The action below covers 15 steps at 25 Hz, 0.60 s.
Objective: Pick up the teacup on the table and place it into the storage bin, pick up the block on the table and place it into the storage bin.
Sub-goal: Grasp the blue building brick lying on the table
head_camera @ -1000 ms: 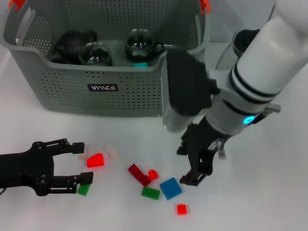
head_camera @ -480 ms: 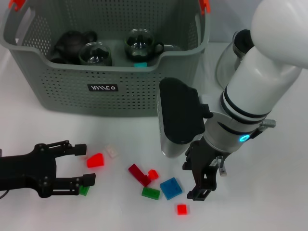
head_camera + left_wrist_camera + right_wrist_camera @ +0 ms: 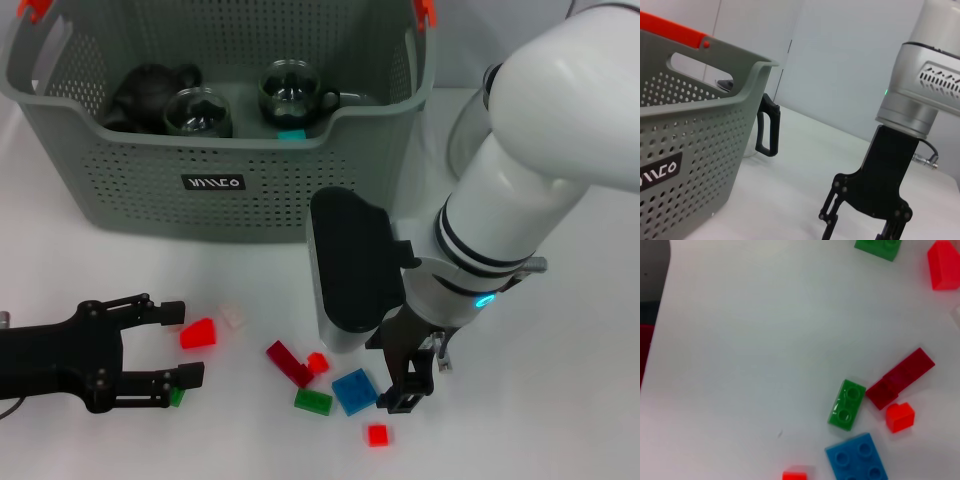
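The grey-green storage bin stands at the back and also shows in the left wrist view. It holds two glass teacups, a dark teapot and a teal block. No teacup shows on the table. Several blocks lie in front. My right gripper is open and empty, low beside the blue block, which also shows in the right wrist view. My left gripper is open at the front left, with the red wedge block on the table just beyond its fingertips and a green block under the near finger.
On the table lie a clear block, a dark red long block, a small red block, a green block and a red block. A glass jug stands right of the bin, partly behind my right arm.
My right arm has swung down and to the left, bringing its open gripper close beside the blue block. My left gripper has edged slightly right towards the red wedge.
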### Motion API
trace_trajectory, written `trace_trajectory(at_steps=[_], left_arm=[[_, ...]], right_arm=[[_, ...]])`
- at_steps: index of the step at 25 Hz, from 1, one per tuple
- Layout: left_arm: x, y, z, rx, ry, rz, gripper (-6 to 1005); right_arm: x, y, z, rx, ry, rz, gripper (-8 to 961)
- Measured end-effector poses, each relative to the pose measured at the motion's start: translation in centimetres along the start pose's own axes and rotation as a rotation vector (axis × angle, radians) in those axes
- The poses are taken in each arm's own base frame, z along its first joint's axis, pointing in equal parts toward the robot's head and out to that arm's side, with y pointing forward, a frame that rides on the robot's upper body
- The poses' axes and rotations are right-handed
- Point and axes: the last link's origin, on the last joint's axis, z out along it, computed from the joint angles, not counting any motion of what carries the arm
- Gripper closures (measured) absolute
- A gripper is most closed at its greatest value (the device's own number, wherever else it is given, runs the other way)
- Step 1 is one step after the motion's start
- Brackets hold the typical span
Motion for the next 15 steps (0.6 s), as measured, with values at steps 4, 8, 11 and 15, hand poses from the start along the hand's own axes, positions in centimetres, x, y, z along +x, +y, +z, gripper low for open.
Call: trace_trajectory(at_steps=[4, 8, 11, 15], left_arm=[[-0.07, 0.07, 0.08, -0.003, 0.003, -0.005, 133], [-0.06, 0.07, 0.09, -0.003, 0.004, -0.005, 133], [-0.04, 0.06, 0.09, -0.003, 0.005, -0.004, 133], [-0.04, 0.07, 0.1, -0.003, 0.007, -0.005, 133]], right_arm=[[-0.25, -0.01, 0.26, 0.016, -0.002, -0.016, 253], [-0.34, -0.04, 0.34, 0.023, -0.004, -0.027, 252], [-0.4, -0.03, 0.39, 0.025, -0.002, -0.038, 252], [-0.56, 0.05, 0.48, 0.028, 0.005, -0.056, 252]])
